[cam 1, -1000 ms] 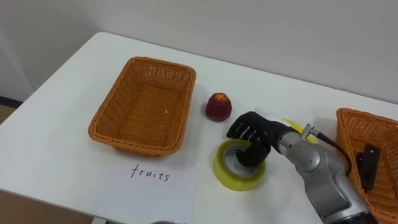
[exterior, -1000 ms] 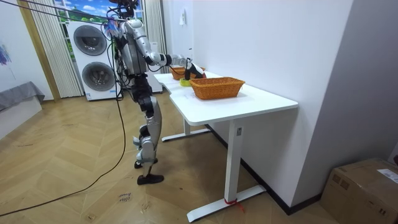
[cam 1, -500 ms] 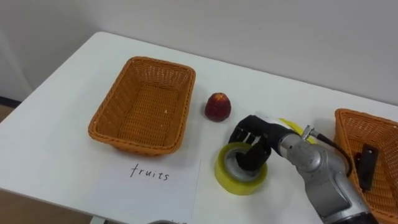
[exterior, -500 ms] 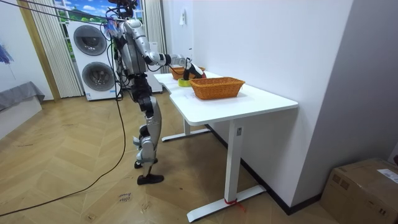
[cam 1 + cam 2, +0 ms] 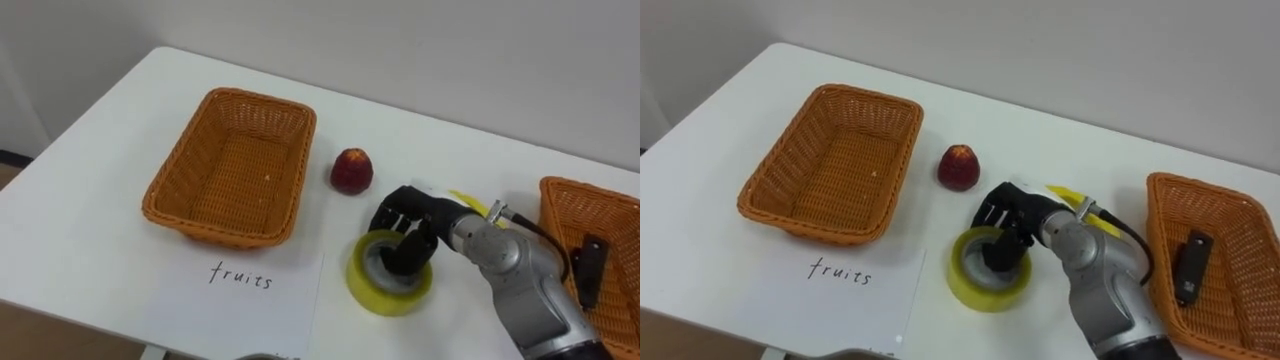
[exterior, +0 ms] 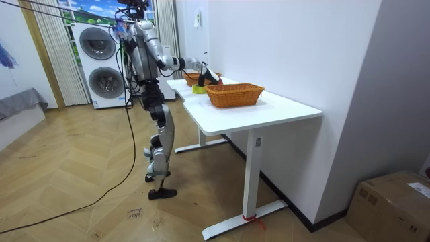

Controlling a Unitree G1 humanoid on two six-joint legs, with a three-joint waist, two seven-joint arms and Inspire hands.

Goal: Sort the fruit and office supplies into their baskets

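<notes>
**A:** Since a second ago, the tape [image 5: 389, 290] and the right hand [image 5: 408, 214] are sitting a touch further toward the lower right.

**B:** What is standing at the left?

**A:** The left basket [image 5: 262, 96] is taking up the left of the table [image 5: 90, 125], with nothing lying inside. A sheet [image 5: 240, 295] with handwriting is lying just below it.

**B:** And in the middle?

**A:** A red fruit [image 5: 351, 171] is sitting just right of that basket, apart from it. The yellow tape is lying lower, beside the sheet's right edge.

**B:** How are the fingers doing?

**A:** They are curling down behind the roll's far wall, with the thumb in its hole. A yellow thing [image 5: 470, 203] is peeking out just behind the hand.

**B:** And the far right?

**A:** The right basket [image 5: 560, 188] is standing at the frame's right edge, holding a black thing [image 5: 586, 268].
</notes>
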